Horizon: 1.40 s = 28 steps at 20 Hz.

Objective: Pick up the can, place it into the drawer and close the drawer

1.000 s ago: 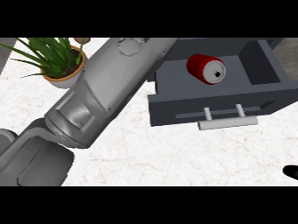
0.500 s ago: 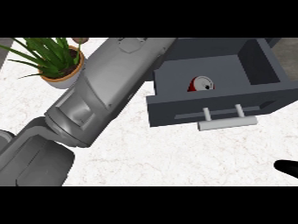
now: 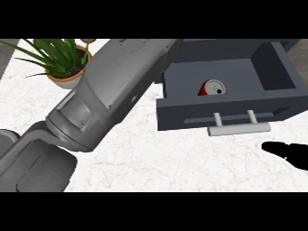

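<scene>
Lying inside the pulled-out drawer [image 3: 231, 109], the can [image 3: 212, 88]. Just lower right of the drawer, right hand [image 3: 297, 156], grip state impossible to tell.

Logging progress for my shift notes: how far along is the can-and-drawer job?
Done: the can already lies inside the drawer. In hand: the right hand is below the drawer's handle, apart from it; the left hand is out of sight. Left: the drawer stands open and needs pushing shut.
</scene>
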Each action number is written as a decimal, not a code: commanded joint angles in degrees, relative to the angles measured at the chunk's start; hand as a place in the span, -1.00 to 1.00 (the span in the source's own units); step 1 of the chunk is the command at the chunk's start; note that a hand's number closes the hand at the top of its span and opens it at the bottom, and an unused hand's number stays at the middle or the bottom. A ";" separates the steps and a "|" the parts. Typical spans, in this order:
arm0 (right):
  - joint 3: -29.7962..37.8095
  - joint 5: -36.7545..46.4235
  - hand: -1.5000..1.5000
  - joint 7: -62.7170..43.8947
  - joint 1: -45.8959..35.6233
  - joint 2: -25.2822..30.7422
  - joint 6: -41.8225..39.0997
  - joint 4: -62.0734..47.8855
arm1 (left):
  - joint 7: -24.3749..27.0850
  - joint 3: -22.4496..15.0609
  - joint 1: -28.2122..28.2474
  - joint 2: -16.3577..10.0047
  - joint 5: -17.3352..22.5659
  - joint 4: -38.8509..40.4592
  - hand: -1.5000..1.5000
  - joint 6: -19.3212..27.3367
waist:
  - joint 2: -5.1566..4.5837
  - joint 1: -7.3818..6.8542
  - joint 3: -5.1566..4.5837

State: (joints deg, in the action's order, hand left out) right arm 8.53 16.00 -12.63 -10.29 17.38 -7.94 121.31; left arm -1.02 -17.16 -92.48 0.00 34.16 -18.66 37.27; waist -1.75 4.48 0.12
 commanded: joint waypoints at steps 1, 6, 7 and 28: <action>-6.36 10.58 -1.00 1.87 -2.53 0.37 1.85 -3.99 | 1.04 -0.39 0.05 0.00 1.53 -0.09 -1.00 1.18 | 0.16 -0.85 -0.01; -11.54 19.47 -1.00 5.11 -5.94 0.93 4.01 -12.49 | 0.48 -0.26 -3.69 0.00 0.49 2.88 -1.00 0.84 | 0.12 -1.94 0.02; -10.79 20.78 -1.00 6.10 -7.69 0.91 5.51 -16.05 | 0.06 0.00 -3.27 0.00 0.38 2.54 -1.00 -1.60 | 0.45 -3.11 -0.02; -13.28 43.68 -1.00 15.18 -29.88 -8.49 33.49 -70.42 | -0.26 1.76 2.87 -5.77 -2.15 -0.96 -1.00 -4.55 | 1.03 -6.99 -0.06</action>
State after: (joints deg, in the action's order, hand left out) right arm -5.42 56.22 2.81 -35.57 11.68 18.98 60.50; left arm -0.78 -15.63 -91.18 -4.41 32.40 -18.49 33.26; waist -0.61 -1.80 0.00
